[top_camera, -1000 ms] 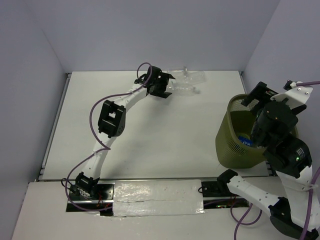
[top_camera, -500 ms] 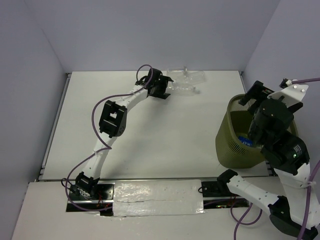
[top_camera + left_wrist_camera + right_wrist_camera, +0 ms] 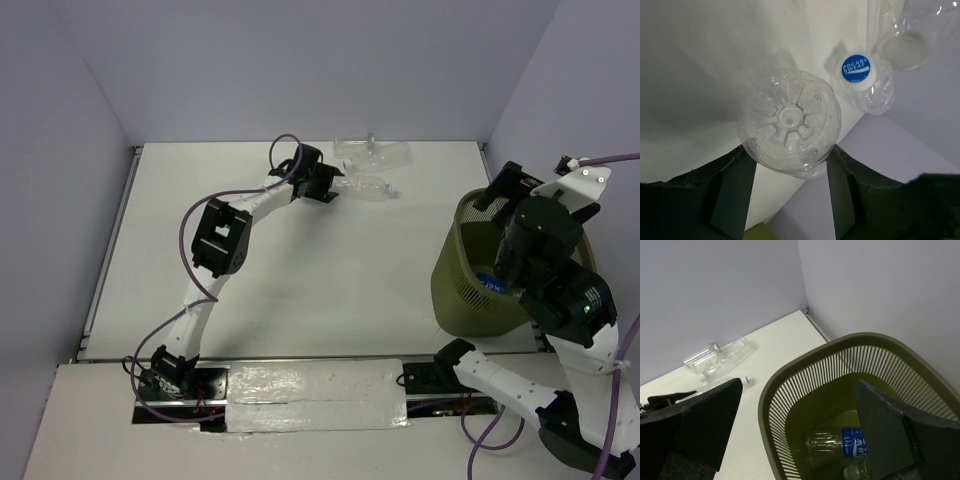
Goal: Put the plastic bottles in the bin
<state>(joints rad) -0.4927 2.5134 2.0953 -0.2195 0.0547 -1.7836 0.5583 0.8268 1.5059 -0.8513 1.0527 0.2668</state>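
My left gripper (image 3: pixel 336 186) (image 3: pixel 790 165) reaches to the back of the table and is closing on a clear plastic bottle (image 3: pixel 366 188). Its ribbed base (image 3: pixel 789 120) sits between both fingertips. Two more clear bottles (image 3: pixel 375 152) lie against the back wall, one with a blue printed cap (image 3: pixel 856 70). The olive-green mesh bin (image 3: pixel 462 292) stands at the right. A blue-labelled bottle (image 3: pixel 840 442) lies on its bottom. My right gripper (image 3: pixel 515 195) (image 3: pixel 799 390) hangs open above the bin's rim (image 3: pixel 771 390), holding nothing.
Grey walls close the table at the back and both sides. The bin stands close to the right wall and my right arm's base. A taped strip (image 3: pixel 315 385) runs along the near edge between the arm bases.
My left jaws are closing from wide open onto the bottle. That bottle has come slightly away from the bottles at the back wall. The right gripper shifted a little above the bin.
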